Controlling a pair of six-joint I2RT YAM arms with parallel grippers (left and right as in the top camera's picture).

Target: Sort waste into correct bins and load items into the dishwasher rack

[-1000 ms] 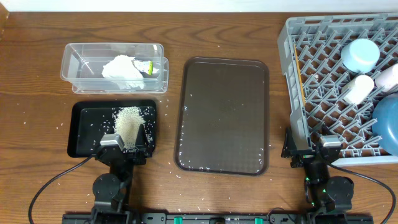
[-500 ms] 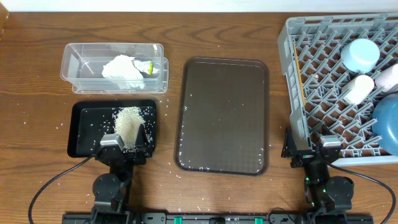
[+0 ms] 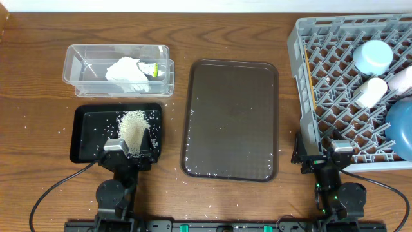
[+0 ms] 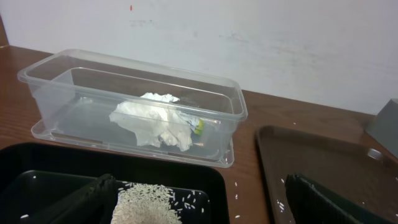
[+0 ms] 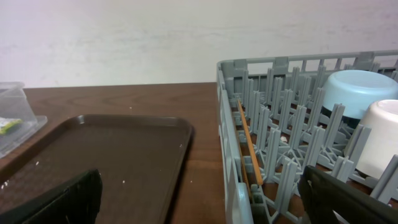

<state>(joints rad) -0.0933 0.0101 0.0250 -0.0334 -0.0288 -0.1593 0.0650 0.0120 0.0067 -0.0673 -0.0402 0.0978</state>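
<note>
A: Has something changed in the last second?

B: Nothing that I can see. From above, both arms are parked at the near edge of the worktop point(image 3: 38, 109) exactly as a second ago, and no object has moved.

A: And the hands?

B: The left hand point(image 3: 131, 149) has its fingers spread wide over the near end of the black tray point(image 3: 87, 138), with nothing between them. The right hand point(image 3: 331, 154) is also wide open and empty, just beside the near left corner of the dishwasher rack point(image 3: 302, 77).

A: Where are the things of the task?

B: The napkin point(image 3: 127, 72) and the snack wrapper point(image 3: 154, 69) lie together in the clear tub point(image 3: 74, 64). The rice point(image 3: 132, 125) is a heap in the black tray. In the rack I see the light-blue bowl point(image 3: 372, 57), the white cup point(image 3: 370, 91), the pink cup point(image 3: 404, 78) and the large blue bowl point(image 3: 402, 129). The chopsticks point(image 5: 250, 152) lie between the pegs along its left wall.

A: So what does this stillness mean?

B: I judge the sorting and the loading are finished, or almost. The brown serving tray point(image 3: 232, 119) carries nothing except some stray grains point(image 3: 193, 161), and a few more grains are scattered on the worktop around the trays. If they count as waste, a small part remains; they would be difficult to pick with such fingers.
</note>
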